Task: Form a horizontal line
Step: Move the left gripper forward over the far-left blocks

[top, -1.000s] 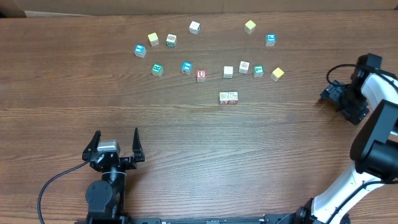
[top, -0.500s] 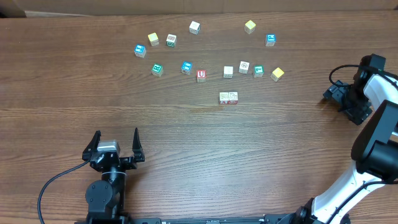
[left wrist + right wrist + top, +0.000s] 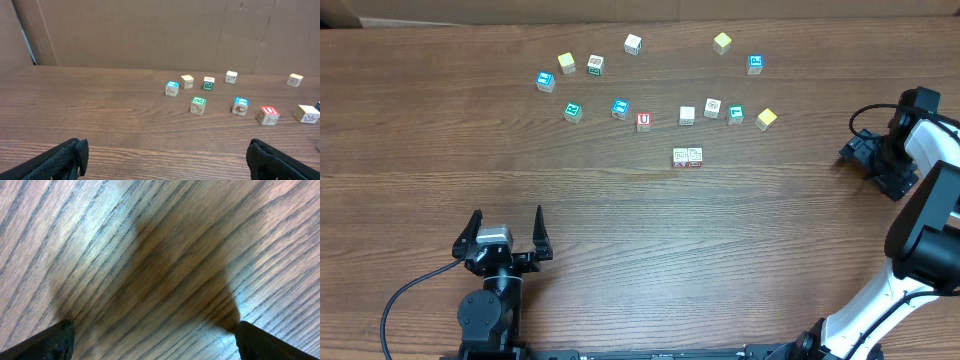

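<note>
Well beyond left hand [image 3: 507, 216], horizontal line [image 3: 687, 157], untouched

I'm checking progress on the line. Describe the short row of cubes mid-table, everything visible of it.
The row is two small whitish wooden cubes side by side, touching, aligned left to right in the overhead view. The left cube has a faint green printed top, the right cube a faint red one. Both sit flat on the wooden table, apart from the other cubes farther back. Nothing else touches it.
</note>
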{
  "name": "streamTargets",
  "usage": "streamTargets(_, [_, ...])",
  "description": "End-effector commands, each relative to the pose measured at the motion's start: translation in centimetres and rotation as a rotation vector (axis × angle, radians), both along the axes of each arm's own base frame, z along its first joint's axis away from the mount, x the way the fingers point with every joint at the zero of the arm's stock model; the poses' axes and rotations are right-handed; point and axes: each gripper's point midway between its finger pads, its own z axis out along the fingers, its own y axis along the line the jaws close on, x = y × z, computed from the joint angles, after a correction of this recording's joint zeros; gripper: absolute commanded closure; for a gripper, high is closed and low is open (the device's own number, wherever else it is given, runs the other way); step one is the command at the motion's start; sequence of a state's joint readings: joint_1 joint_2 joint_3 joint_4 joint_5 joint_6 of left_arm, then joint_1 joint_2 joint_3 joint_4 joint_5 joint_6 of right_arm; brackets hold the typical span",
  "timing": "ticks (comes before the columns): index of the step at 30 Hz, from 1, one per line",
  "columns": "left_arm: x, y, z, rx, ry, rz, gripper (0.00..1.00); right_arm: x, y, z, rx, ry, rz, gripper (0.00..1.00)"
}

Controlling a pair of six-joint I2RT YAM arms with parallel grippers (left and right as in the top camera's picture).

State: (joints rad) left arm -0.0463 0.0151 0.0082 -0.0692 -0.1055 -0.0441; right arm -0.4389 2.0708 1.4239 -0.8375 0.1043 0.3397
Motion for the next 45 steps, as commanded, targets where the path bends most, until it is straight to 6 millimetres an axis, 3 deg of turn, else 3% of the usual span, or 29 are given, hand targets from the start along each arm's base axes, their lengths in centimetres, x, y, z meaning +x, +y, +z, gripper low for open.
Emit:
streamTargets(1, [0.0,-0.2,0.1,0.022,-0.005,-0.008,0.00,-0.7,-0.4,-0.6,-0.016,0.028,-0.010,0.00])
streamTargets(5, [0.0,-0.6,0.6,0.011,-0.027,-0.032,0.00,-0.7,-0.4,-0.6,-0.016,0.028,-0.010,0.00])
streamTargets(9, [-0.1,-3.1,1.0,0.003,-0.043,-0.177,0.00,-0.7,-0.4,-0.6,-0.016,0.027,-0.010,0.00])
streamTargets(12, [-0.1,-3.2,1.1,0.003,-0.050,-0.184,0.00,-0.7,-0.4,-0.6,-0.016,0.027,-0.010,0.00])
streamTargets(17, [-0.7,-4.8,3.7,0.003,-0.115,-0.281,0.00,-0.7,-0.4,-0.6,-0.016,0.028,-0.010,0.00])
streamTargets(23, [-1.4,-5.0,5.2,-0.123,-0.035,-0.286,0.00,-0.7,-0.4,-0.6,-0.016,0.028,-0.010,0.00])
streamTargets(28, [-1.3,-5.2,8.4,-0.141,0.034,-0.293,0.00,-0.7,-0.4,-0.6,-0.016,0.027,-0.010,0.00])
streamTargets(33, [0.8,-6.3,11.9,-0.159,0.189,-0.340,0.00,-0.7,-0.4,-0.6,-0.016,0.027,-0.010,0.00])
streamTargets(40, [4.3,-7.6,14.8,-0.104,0.560,-0.413,0.00,-0.7,-0.4,-0.6,-0.016,0.027,-0.010,0.00])
streamTargets(45, [9.1,-7.6,18.0,-0.101,0.602,-0.399,0.00,-0.7,-0.4,-0.6,-0.016,0.028,-0.010,0.00])
